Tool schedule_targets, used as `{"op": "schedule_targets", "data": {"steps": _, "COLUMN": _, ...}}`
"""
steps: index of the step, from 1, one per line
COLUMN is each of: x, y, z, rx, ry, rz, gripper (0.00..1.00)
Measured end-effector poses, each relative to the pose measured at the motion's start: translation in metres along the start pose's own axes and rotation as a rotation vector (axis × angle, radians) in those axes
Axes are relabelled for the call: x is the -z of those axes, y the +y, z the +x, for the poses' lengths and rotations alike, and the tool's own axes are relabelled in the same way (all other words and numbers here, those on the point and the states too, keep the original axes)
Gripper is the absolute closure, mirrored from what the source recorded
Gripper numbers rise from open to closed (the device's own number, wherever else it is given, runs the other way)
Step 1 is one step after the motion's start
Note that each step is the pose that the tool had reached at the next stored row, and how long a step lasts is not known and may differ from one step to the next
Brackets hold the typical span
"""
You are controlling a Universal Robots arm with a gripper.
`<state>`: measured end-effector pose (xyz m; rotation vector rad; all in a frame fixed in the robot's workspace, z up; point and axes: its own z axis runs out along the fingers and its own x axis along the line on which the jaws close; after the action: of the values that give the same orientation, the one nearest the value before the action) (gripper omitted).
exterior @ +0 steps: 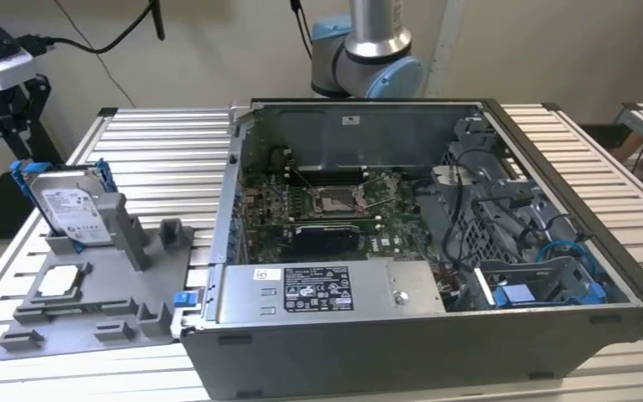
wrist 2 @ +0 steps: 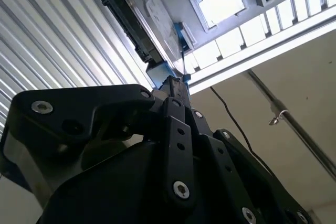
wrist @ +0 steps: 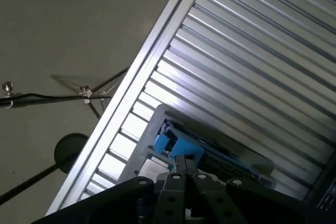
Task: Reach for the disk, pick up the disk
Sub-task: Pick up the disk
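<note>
The disk (exterior: 70, 205) stands on end, long axis up, in a grey holder (exterior: 110, 306) on the tabletop (exterior: 165, 167), at the exterior view's left of the case (exterior: 411, 360). In the second wrist view the hand (wrist 2: 176, 83), tips together and empty, points at its blue-framed edge close ahead.

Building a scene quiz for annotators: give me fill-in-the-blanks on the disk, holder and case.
The disk stands ___ in the grey holder.
The bracket framing the disk is coloured ___.
In the exterior view, the disk sits to the ___ of the open computer case.
A small silver chip lies ___ on the holder's base.
Missing words: upright; blue; left; flat.
</note>
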<state>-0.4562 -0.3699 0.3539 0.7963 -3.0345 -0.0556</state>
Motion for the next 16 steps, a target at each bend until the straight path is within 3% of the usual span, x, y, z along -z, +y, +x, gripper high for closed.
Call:
{"op": "schedule_targets", "data": {"steps": 7, "x": 0.0, "y": 0.0001, "z": 0.0001, "rx": 0.022, "ry": -0.0002, "rz": 0.0005, "gripper": 1.0}}
{"op": "schedule_targets", "data": {"steps": 16, "x": 0.0, "y": 0.0001, "z": 0.0001, "rx": 0.14, "ry": 0.0039, "rz": -0.0002, "gripper": 1.0}}
